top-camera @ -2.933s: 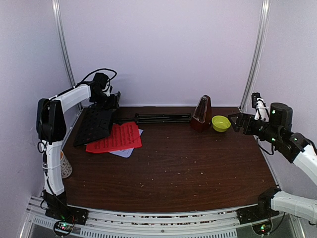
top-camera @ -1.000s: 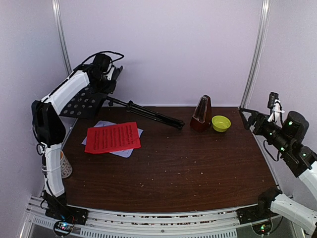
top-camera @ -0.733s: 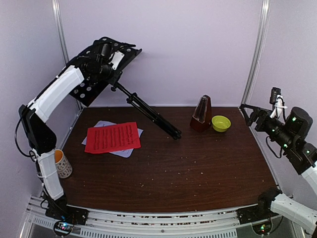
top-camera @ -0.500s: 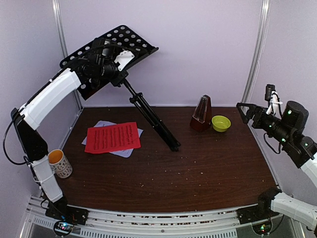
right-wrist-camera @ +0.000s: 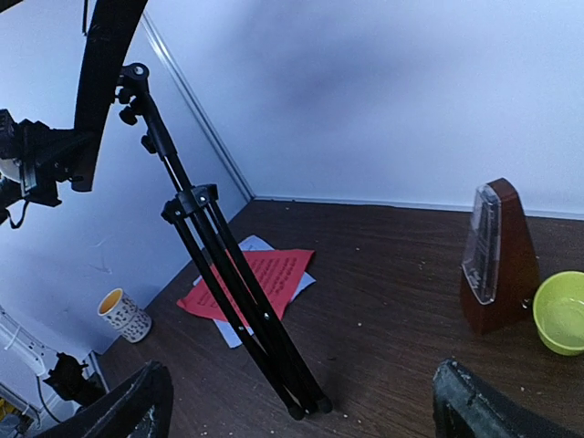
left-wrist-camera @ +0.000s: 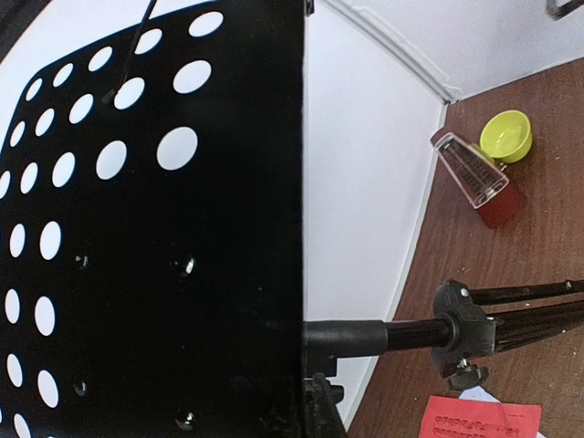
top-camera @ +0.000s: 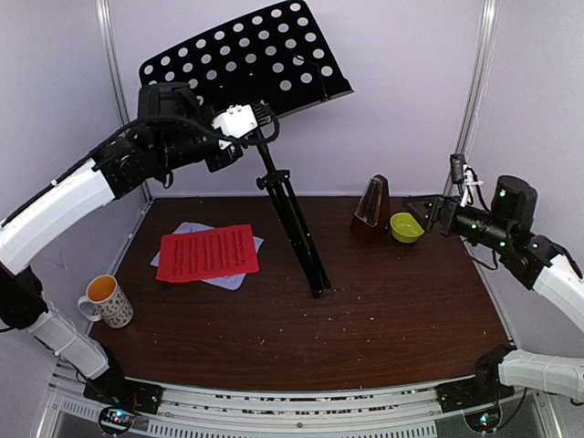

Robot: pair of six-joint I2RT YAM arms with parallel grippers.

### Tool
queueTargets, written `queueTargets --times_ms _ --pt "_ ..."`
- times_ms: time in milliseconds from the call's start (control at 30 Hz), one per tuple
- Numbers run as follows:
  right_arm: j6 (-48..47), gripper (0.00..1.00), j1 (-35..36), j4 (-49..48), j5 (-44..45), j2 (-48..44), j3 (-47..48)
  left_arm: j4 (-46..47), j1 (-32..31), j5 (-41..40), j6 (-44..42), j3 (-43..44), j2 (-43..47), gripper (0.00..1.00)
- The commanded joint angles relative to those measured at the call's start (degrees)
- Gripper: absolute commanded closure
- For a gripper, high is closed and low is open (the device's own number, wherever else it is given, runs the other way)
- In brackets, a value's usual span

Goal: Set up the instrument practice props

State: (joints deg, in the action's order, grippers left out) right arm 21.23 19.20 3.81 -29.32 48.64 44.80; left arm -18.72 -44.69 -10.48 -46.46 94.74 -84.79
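At the left near corner of the table, a patterned white mug is standing upright, apart from everything else. To its right and farther back, the red sheet is lying flat on the table, and it is covering most of the white sheet, of which only the edges are showing at the far left and at the near right.

My left gripper is raised high above the far left part of the table. Its jaws are closed on the music stand, close to the place where the perforated desk is meeting the pole. The desk is up in the air in front of the back wall. The pole is leaning down to the right, and the tripod legs are folded together in one bundle. Their tips seem to be touching the table near the middle, just to the right of the sheets.

Farther right, at the far side, the metronome is standing upright. The yellow-green bowl is sitting just beside it on the right.

My right gripper is hovering above the table just to the right of the bowl. Its jaws are standing wide apart and they are holding nothing.
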Motion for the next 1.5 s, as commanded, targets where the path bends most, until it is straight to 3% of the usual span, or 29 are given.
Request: queueTargets --times_ms 0,333,667,900,1067,1467 --pt "3.04 0.00 -0.31 -13.29 -9.86 3.02 0.42 26.74 -0.65 12.55 -4.17 -4.70 9.85 1.00" --pt "13.66 0.00 -0.18 -31.49 -19.71 18.26 6.51 27.68 -3.03 26.40 -1.16 -8.77 14.18 1.00" --pt "20.13 0.04 7.33 -34.41 -25.11 29.22 17.34 26.82 -9.07 28.00 -6.54 -7.06 13.97 1.00" --pt "28.52 0.07 11.99 -42.25 -27.53 32.90 18.99 25.66 -10.80 28.49 -8.02 -6.26 13.61 1.00" --pt "23.98 0.10 14.94 -37.10 -26.12 33.80 20.60 25.88 -11.12 28.65 -8.23 -6.19 13.19 1.00" --pt "21.13 0.35 19.32 -33.46 -23.73 38.20 24.68 25.80 -11.74 28.94 -8.60 -5.91 12.20 1.00"
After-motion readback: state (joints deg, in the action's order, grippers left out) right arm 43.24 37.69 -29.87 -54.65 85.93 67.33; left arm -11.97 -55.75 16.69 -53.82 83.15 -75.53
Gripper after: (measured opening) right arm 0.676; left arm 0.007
